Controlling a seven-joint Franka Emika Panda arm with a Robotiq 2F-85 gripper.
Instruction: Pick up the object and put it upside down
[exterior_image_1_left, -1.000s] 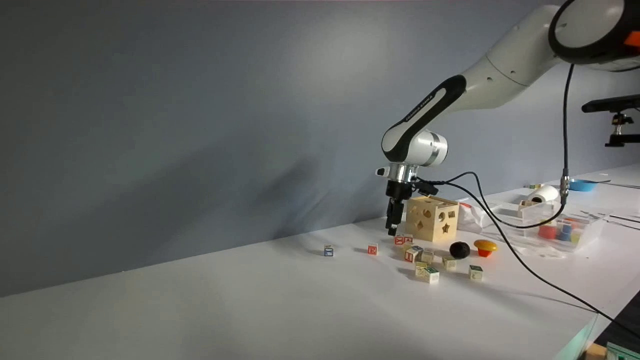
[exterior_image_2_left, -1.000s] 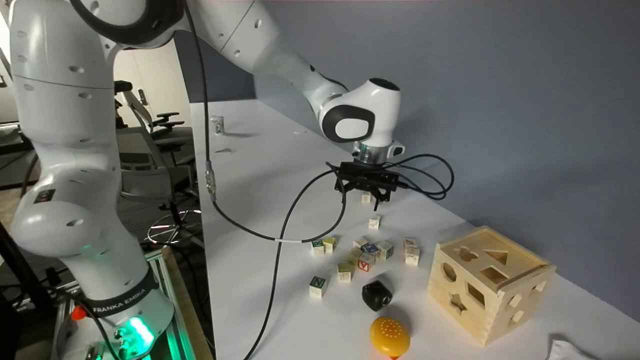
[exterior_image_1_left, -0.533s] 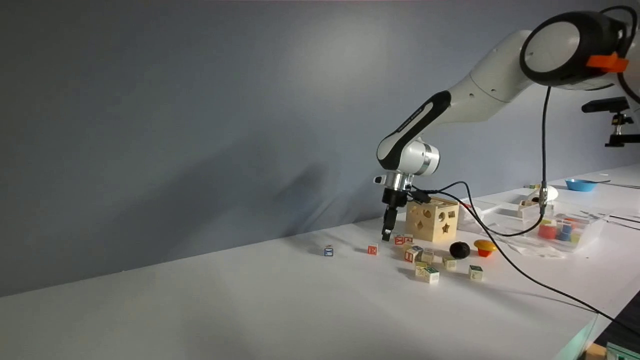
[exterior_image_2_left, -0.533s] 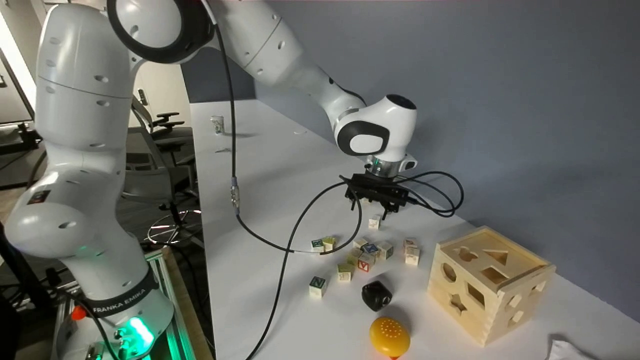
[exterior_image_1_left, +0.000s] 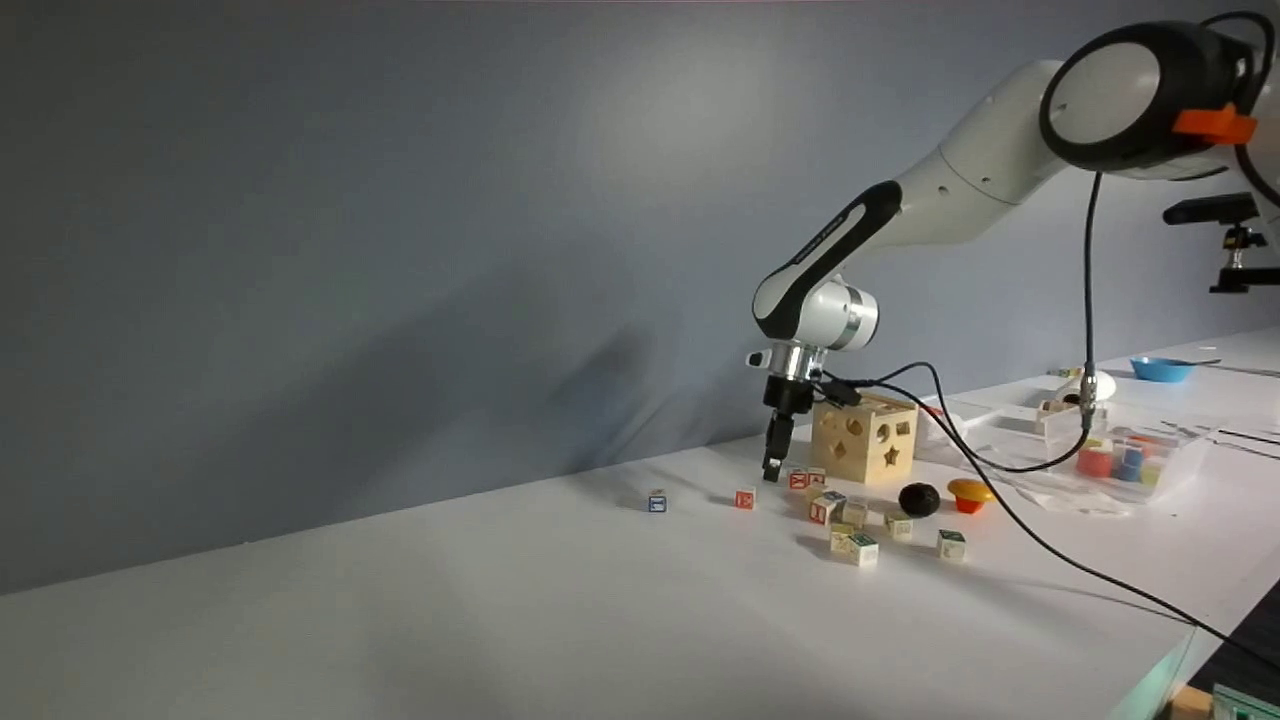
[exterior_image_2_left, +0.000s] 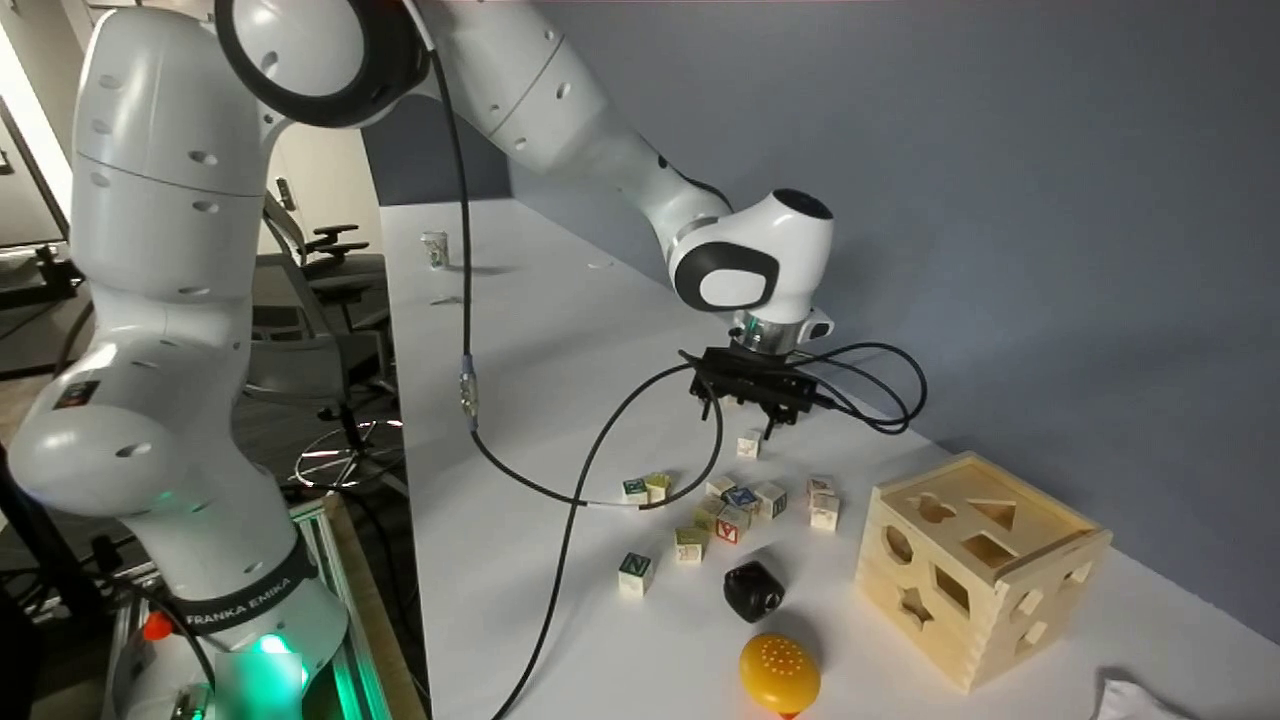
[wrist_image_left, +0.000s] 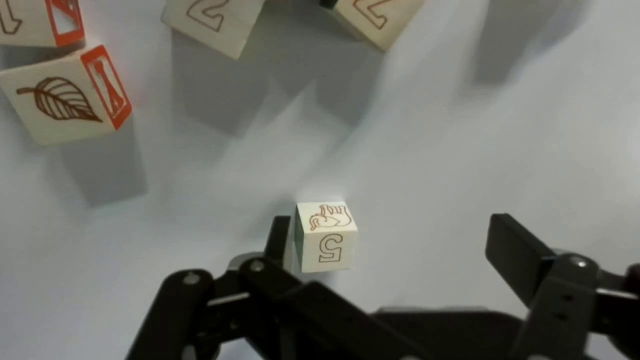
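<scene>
The object, a small letter block (exterior_image_1_left: 745, 498), shows a red-framed face in an exterior view. It sits on the white table close to my gripper; in an exterior view its pale side shows (exterior_image_2_left: 748, 446). In the wrist view a pale block marked 5 (wrist_image_left: 329, 250), seemingly the same one, lies between my fingers, close beside the left finger; its red face does not show. My gripper (wrist_image_left: 392, 245) is open, with nothing held and a wide gap to the right finger. It points straight down near the table in both exterior views (exterior_image_1_left: 773, 468) (exterior_image_2_left: 738, 420).
A tan wooden shape box (exterior_image_2_left: 980, 570) stands by the wall. Several other letter blocks (exterior_image_2_left: 731, 524) lie near it, with a leaf block (wrist_image_left: 55, 100) in the wrist view. A black lump (exterior_image_2_left: 753, 591) and a yellow-topped orange piece (exterior_image_1_left: 970, 495) lie beyond. A cable (exterior_image_2_left: 566, 545) hangs over the table.
The arm has come down toward the table, and the gripper has shifted slightly toward the red-faced block. Over the last half second it has barely moved. The blocks have not moved.
</scene>
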